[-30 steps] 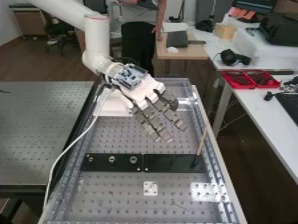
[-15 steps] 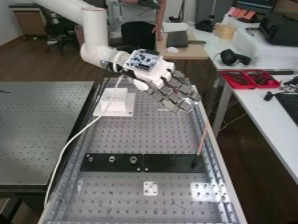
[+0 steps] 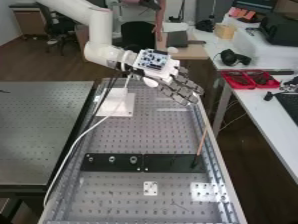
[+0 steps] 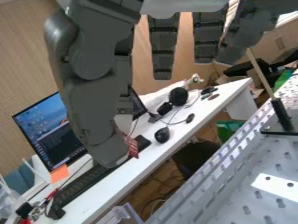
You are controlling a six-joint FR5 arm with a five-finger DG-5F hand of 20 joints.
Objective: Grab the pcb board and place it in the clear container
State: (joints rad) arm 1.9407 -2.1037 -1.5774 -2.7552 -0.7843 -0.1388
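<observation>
Fingers [image 3: 178, 91] farther along perforated bench [image 3: 146, 137]; brown floor [image 3: 50, 67].

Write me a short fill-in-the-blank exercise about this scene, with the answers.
The stick stands on a ____ plate. The trays on the side table are ____. The hand is ____, not shut. A white ____ trails down from the arm.

Answers: black; red; open; cable.

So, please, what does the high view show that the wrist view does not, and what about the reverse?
High view: red trays, a white pedestal on the bench, and a circuit board on the hand's back.
Wrist view: a slatted wall and a green object.
Both: the hand, a wooden stick and the perforated bench top.
</observation>
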